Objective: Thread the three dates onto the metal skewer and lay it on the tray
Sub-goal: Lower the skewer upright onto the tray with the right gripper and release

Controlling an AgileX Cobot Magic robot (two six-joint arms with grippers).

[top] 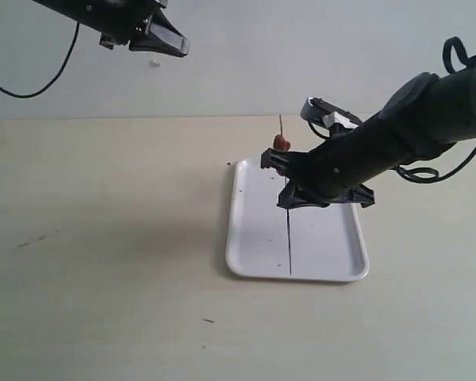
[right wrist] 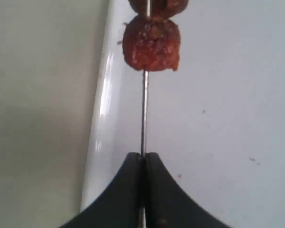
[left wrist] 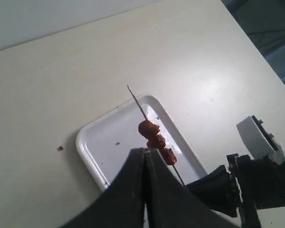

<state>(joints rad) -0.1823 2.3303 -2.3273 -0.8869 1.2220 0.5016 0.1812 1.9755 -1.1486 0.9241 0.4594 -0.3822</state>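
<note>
My right gripper (right wrist: 143, 156) is shut on the metal skewer (right wrist: 143, 114), holding it over the white tray (top: 254, 230). The three dates (left wrist: 154, 140) sit in a row on the skewer (left wrist: 137, 100), beyond my grip and below its bare tip. In the exterior view the dates (top: 281, 143) show above the right gripper (top: 289, 190), and the thin rod (top: 289, 242) runs on over the tray toward its near rim. My left gripper (top: 182, 49) hangs high at the back left, far from the tray. Its fingers (left wrist: 145, 151) are pressed together with nothing between them.
The tray (left wrist: 99, 142) lies on a beige table (top: 103, 238) against a pale wall. A small dark speck (left wrist: 60, 148) lies on the table beside the tray. A black cable (top: 32, 89) hangs from the left arm at the back left.
</note>
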